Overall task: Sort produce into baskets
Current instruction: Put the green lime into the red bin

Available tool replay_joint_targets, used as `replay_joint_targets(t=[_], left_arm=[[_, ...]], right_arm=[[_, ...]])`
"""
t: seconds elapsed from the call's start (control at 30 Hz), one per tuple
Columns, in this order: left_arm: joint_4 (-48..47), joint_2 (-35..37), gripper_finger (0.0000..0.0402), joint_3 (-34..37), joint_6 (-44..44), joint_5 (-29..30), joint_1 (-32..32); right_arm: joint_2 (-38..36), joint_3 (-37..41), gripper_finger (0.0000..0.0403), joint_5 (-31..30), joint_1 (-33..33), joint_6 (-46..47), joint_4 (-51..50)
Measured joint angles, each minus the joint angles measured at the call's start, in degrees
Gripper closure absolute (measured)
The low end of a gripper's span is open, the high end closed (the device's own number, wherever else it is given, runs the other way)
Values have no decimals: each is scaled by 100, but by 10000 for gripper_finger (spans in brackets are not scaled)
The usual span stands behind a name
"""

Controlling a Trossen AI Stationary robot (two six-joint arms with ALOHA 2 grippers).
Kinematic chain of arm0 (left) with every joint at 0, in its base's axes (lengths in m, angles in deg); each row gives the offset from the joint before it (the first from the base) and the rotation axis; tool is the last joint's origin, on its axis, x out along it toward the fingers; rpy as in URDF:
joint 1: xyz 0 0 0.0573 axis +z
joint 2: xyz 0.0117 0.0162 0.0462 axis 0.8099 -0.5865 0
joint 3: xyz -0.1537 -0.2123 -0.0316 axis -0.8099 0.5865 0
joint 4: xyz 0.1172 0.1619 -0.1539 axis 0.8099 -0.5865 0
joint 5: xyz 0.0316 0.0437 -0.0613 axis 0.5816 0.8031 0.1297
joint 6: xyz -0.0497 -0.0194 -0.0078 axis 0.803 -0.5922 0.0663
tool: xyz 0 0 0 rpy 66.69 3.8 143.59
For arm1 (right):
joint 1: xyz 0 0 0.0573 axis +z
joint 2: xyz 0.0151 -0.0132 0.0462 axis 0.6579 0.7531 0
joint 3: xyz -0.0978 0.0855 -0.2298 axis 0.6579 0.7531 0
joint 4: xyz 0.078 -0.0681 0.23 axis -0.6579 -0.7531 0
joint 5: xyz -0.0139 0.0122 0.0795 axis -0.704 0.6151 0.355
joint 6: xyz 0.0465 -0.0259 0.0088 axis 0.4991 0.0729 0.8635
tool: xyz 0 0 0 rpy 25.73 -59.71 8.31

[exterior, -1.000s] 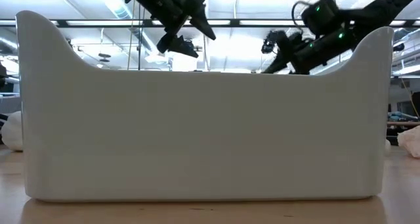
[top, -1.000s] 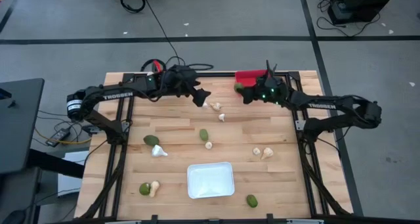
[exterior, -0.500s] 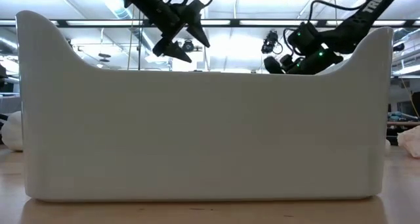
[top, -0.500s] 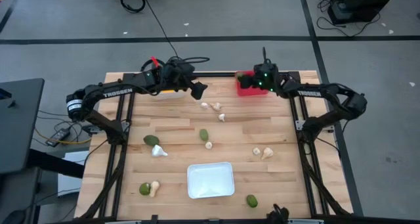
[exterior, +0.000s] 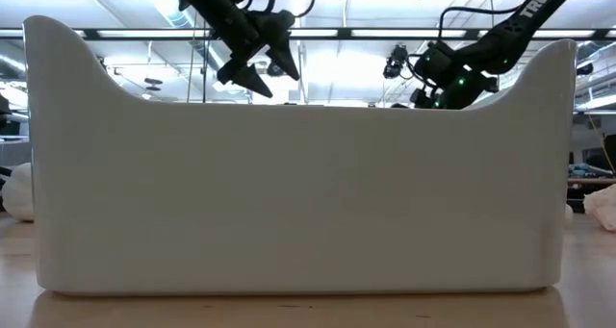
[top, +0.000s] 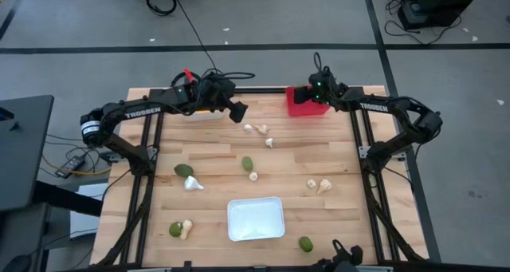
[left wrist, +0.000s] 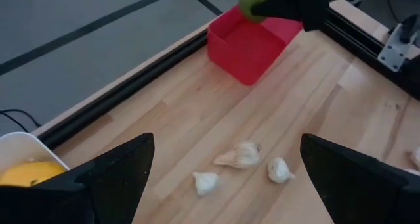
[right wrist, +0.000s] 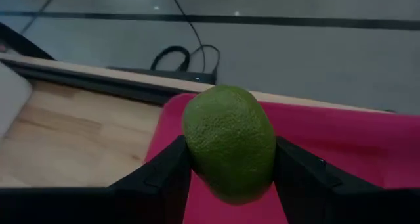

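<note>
Green fruit [right wrist: 230, 142] in right hand [right wrist: 230, 178] above red bin [right wrist: 341, 152].

I see the pale wooden-plank table [top: 215, 156] in its black metal frame [top: 151, 156], grey floor [top: 263, 17] crossed by black tape lines [top: 239, 46], and black cables [top: 187, 21] trailing away.

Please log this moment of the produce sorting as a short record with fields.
right gripper: shut on green fruit, above the red bin
left gripper: open, empty, above the table near three garlic bulbs
white bin: holds an orange-yellow fruit
white tray: near the table's front edge
loose on table: green fruits and garlic bulbs
</note>
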Motion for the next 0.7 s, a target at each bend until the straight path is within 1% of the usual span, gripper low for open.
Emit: replay_joint_targets(t=[0.17, 0.23, 0.43, 0.5, 0.57, 0.7], left_arm=[[11, 0, 12, 0, 4, 42, 54], [24, 0, 12, 0, 3, 43, 56], [267, 0, 12, 0, -17, 42, 54], [276, 0, 12, 0, 58, 40, 54], [284, 0, 12, 0, 233, 39, 54], [121, 68, 12, 0, 532, -64, 50]], right_arm=[[5, -5, 204, -2, 3, -178, -92], [5, -5, 199, 124, 4, -316, -3], [5, -5, 152, 436, -4, -403, 5], [1, -5, 134, 488, -7, -396, 24], [-36, -5, 120, 709, -7, -369, 86], [-192, -5, 107, 1042, 9, 217, 137]])
